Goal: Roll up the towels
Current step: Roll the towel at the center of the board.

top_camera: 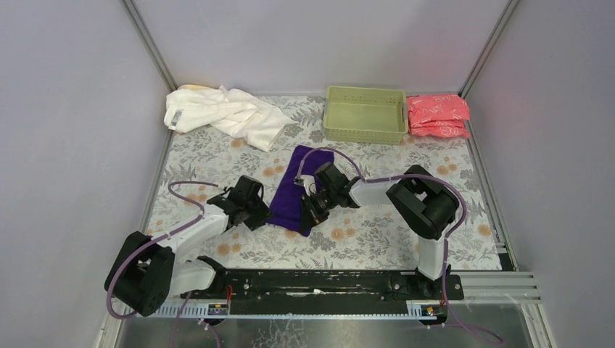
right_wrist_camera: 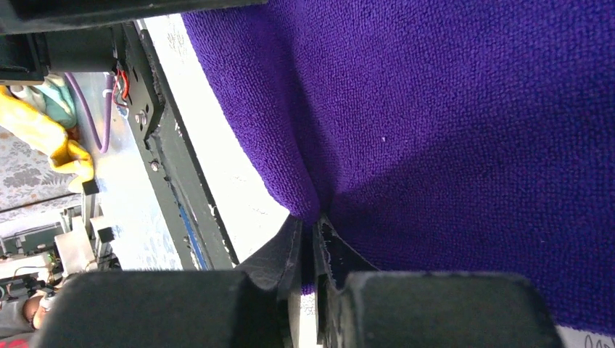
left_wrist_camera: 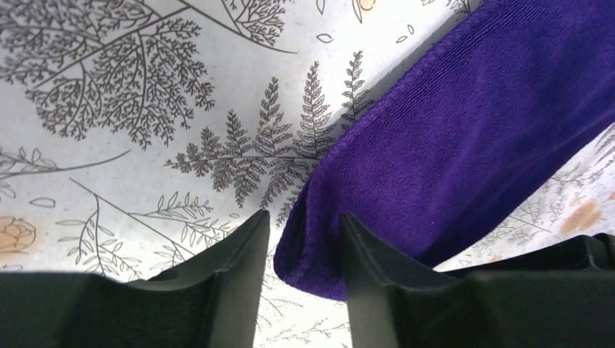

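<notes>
1 green basket (top_camera: 365,133) by packets (top_camera: 437,114), R gripper (right_wrist_camera: 313,226) pinching purple towel (right_wrist_camera: 450,130)

Top view: my right wrist covers the middle of the purple towel (top_camera: 289,199), and my right fingers (right_wrist_camera: 286,250) show at the towel's near end. My left fingers (left_wrist_camera: 243,246) likewise show at the towel's near left corner. The yellow towel (top_camera: 190,88) shows only as a thin strip behind the white towel (top_camera: 221,112). The tag (top_camera: 174,120) on the white towel is too small to read, as is the print on the packets (top_camera: 437,109).

Left wrist view: the purple towel runs off the top and right edges.

Right wrist view: it runs off the same edges, and its pinched fold disappears between my right fingers.
</notes>
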Robot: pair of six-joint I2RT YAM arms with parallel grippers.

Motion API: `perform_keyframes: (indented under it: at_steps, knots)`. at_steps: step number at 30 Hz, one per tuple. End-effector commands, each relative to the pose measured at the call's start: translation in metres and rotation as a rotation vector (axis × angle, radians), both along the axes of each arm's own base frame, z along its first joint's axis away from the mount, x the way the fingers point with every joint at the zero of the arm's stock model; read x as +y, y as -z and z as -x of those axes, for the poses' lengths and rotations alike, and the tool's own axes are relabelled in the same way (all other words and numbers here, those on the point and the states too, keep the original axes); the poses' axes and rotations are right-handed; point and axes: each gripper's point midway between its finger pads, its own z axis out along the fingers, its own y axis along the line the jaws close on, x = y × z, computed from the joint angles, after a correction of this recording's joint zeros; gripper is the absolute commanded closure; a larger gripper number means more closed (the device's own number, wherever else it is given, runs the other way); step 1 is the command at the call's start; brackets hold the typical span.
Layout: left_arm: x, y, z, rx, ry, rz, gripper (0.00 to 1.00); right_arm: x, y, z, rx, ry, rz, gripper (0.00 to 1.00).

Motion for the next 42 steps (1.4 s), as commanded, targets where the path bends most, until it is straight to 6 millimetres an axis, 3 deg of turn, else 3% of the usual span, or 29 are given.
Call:
perform_keyframes:
  at_steps: [1,6,8,11,15,23,27,32,35,40,42]
  knots:
    - [-0.008,-0.012,-0.026,-0.084,-0.011,0.019,0.66,0.0,-0.012,-0.003,-0.076,-0.016,-0.028,0.84]
    - [-0.009,-0.01,-0.028,-0.077,-0.006,0.011,0.88,-0.001,-0.022,-0.005,-0.213,-0.022,-0.021,0.71]
    - [-0.009,-0.011,-0.028,-0.076,-0.005,0.014,0.92,-0.001,-0.029,-0.006,-0.294,-0.03,-0.01,0.64]
    - [-0.01,-0.014,-0.027,-0.079,-0.006,0.019,0.95,0.002,-0.035,-0.005,-0.431,-0.058,0.017,0.55]
    - [-0.008,-0.015,-0.025,-0.078,-0.012,0.015,0.96,0.008,-0.036,-0.004,-0.582,-0.085,0.063,0.49]
    - [-0.006,-0.015,-0.024,-0.075,-0.013,0.007,0.96,0.01,-0.013,0.003,-0.728,-0.163,0.184,0.48]
    - [-0.004,-0.014,-0.024,-0.074,-0.017,0.0,0.96,0.009,0.0,0.018,-0.751,-0.222,0.225,0.5]
    - [-0.001,-0.012,-0.023,-0.069,-0.022,-0.018,0.95,-0.002,0.019,0.019,-0.791,-0.246,0.323,0.54]
    - [0.003,-0.011,-0.022,-0.063,-0.026,-0.039,0.95,-0.002,0.018,0.019,-0.798,-0.251,0.33,0.68]
    - [0.008,-0.012,-0.025,-0.066,-0.027,-0.067,0.94,0.017,0.001,0.033,-0.705,-0.273,0.206,0.97]
    - [0.012,-0.014,-0.028,-0.075,-0.033,-0.081,0.91,0.024,-0.01,0.036,-0.619,-0.269,0.137,1.0]
